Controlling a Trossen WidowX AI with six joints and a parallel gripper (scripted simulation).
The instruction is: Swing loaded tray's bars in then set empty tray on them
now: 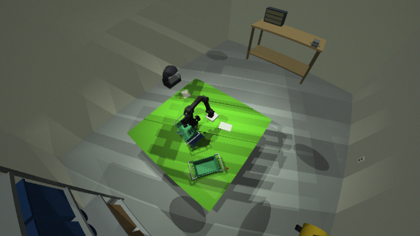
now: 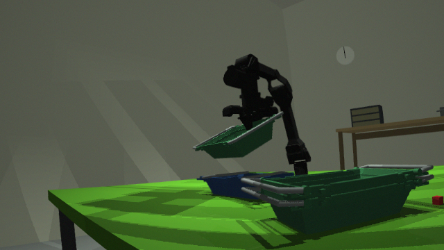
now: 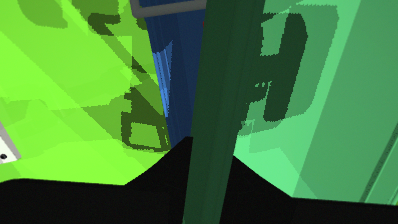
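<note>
My gripper (image 1: 189, 124) (image 2: 248, 127) (image 3: 197, 145) is shut on the long side wall of a green plastic tray (image 1: 186, 131) (image 2: 239, 143) (image 3: 320, 100). The tray hangs in the air, tilted, with its far end low and its open side up. It looks empty in the wrist view. Below it, a blue tray (image 1: 197, 139) (image 2: 225, 185) (image 3: 175, 75) stands on the green table (image 1: 147, 131) (image 2: 139, 215). A grey wire bar (image 3: 165, 7) shows at the blue tray's end. The blue tray's load is hidden from view.
A second green tray (image 1: 207, 166) (image 2: 347, 205) with grey wire bars (image 2: 274, 189) stands nearer the table's front. A small red block (image 1: 227, 168) (image 2: 437, 199) lies beside it. Two white squares (image 1: 225, 126) (image 1: 212, 116) lie near the arm's base.
</note>
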